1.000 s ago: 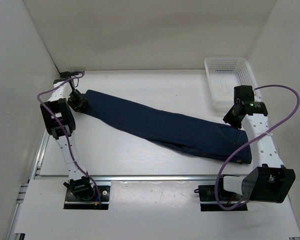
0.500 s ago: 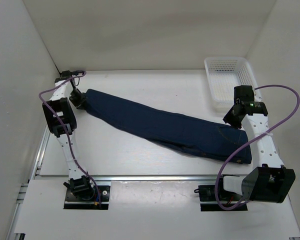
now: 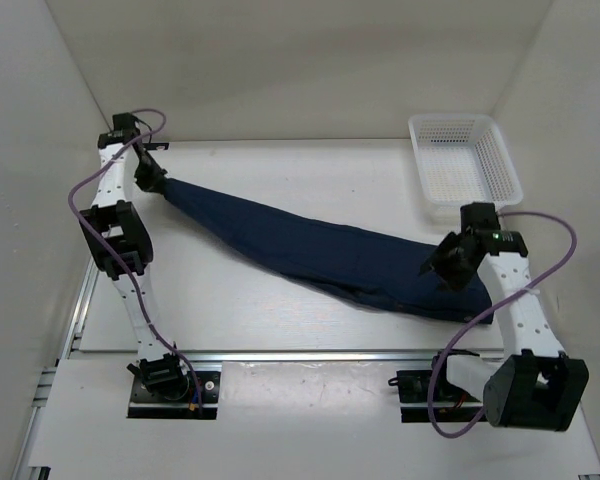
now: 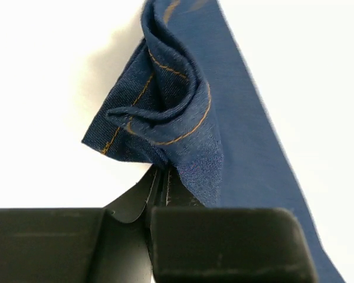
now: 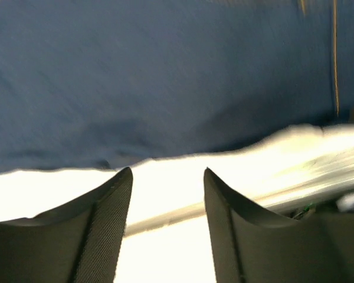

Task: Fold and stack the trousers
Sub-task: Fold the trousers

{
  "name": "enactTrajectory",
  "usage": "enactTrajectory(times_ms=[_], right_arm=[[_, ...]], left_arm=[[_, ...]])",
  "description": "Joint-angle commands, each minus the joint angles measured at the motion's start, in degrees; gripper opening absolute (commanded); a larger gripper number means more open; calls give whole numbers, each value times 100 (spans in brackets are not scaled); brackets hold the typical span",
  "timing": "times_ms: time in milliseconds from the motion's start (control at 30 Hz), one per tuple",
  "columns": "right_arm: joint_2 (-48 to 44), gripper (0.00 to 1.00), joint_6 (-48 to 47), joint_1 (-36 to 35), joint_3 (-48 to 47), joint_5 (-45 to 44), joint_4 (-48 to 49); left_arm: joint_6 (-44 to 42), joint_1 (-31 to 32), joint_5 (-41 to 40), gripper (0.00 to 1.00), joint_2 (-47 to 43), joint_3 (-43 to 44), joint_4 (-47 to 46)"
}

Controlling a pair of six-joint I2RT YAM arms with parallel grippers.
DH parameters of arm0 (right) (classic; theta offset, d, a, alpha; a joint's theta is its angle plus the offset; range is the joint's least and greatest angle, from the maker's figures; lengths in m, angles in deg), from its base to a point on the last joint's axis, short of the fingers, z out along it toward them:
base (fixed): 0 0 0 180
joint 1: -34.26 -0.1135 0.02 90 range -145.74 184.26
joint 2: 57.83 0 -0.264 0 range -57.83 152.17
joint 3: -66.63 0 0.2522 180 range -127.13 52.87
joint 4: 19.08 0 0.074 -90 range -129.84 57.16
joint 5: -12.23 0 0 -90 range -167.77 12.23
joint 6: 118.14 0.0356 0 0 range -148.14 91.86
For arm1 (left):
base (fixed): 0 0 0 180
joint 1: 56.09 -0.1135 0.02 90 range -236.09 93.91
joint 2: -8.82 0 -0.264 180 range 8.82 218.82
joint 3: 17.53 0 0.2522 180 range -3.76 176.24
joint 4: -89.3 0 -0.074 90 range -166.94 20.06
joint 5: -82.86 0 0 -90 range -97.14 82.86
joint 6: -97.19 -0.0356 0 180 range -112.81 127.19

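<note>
L pincer (image 3: 152,178) is clamped shut on one leg end of the trousers (image 3: 330,250). Its wrist view shows the hem (image 4: 147,118) bunched & folded over right at the tips, orange stitching showing, cloth pinched btwn them. From that pincer the trousers run as one long dark-blue strip diagonally across the table (image 3: 230,300) twd the R pincer (image 3: 435,268), narrow at the held end, wider at the other end.

R pincer sits over that wider end, close to the edge nearest the arm bases. Jaws apart, nothing btwn them. Its wrist view shows both fingers (image 5: 100,230) w/ a gap, bright table in the gap, blue denim just beyond the tips, and an orange seam line at upper right; that pic is blurred.

White mesh basket (image 3: 465,160) stands beyond the R pincer, apart from the trousers, at the far right of the table.
</note>
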Motion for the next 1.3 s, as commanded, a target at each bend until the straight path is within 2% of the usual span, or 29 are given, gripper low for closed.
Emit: enactTrajectory(times_ms=[0,167,300,433,533,800,900,1000,1033,1067,1133,1200,1267], right_arm=[[-635,58,759,-7,625,1116,-464],[-1268,59,1472,-7,1128,1178,-832],[-1322,61,1755,-7,1436,1318,-501],[-761,69,1816,-7,1437,1179,-8],[-286,69,1877,-7,1506,942,344],[277,67,2132,46,1700,229,1109],[637,60,2185,46,1700,141,1294],[980,30,2238,46,1700,-140,1294],[1042,9,2238,46,1700,-192,1294],[1103,0,2238,46,1561,-349,1294],[1034,0,2081,116,1219,-561,1102],[876,0,1782,256,420,-859,838],[875,0,1536,519,-230,-1255,619]], left_arm=[[-73,-8,-238,10,-763,591,72],[59,-8,-361,10,-710,829,205],[59,-8,-309,10,-710,777,205],[59,-8,-256,10,-763,715,205],[59,-8,-256,10,-763,715,205],[59,-113,-203,10,-711,662,205],[59,-183,-151,10,-710,662,205],[59,-244,-151,10,-710,662,205],[59,-245,-151,10,-658,662,205],[59,-245,-90,10,-658,662,205],[-72,-245,69,10,-465,969,292],[-73,-245,235,10,-79,1355,590],[-73,-245,446,10,412,2442,889]])
